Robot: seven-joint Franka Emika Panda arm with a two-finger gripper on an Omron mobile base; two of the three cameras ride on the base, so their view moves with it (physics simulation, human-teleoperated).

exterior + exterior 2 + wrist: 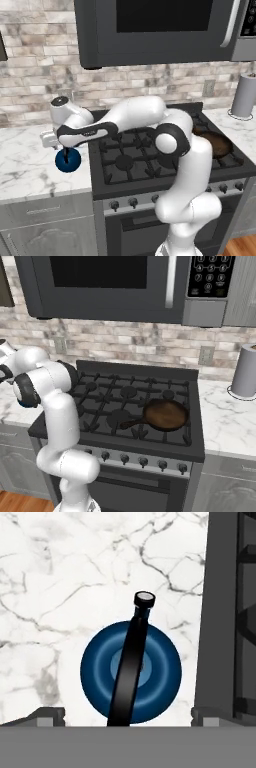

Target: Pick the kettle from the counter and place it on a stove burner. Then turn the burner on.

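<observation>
Directly under the hand camera sits the small glossy dark-blue ball-shaped kettle point(131, 673), seen from above, with its thin black arched handle point(131, 662) crossing the body and a small pale cap at the handle's far end. Both dark fingertips point(47, 716) of my gripper point(127, 718) stand wide apart at the bottom of that view, one on each side of the kettle and clear of it; the gripper is released and holds nothing.

Kettle location: on the white marble-patterned bench point(60, 587) with grey veining, just beside the dark edge of the black gas stove point(222, 612), not on it. From the left base view I see the same kettle point(67, 160) on the bench point(25, 165) left of the stove point(150, 160), with the white arm reaching across and the hand hanging straight above it.

Stove top: black cast-iron grate bars over round black burner caps; the nearest-left stove burner point(124, 162) is bare. A brown frying pan point(166, 415) rests on the front-right part of the grate in the right base view, handle pointing left. Small grey knobs point(143, 461) line the front panel.

Other items: a dark microwave point(110, 286) hangs above the stove, and a grey cylindrical roll point(246, 376) stands upright on the bench to the right.
</observation>
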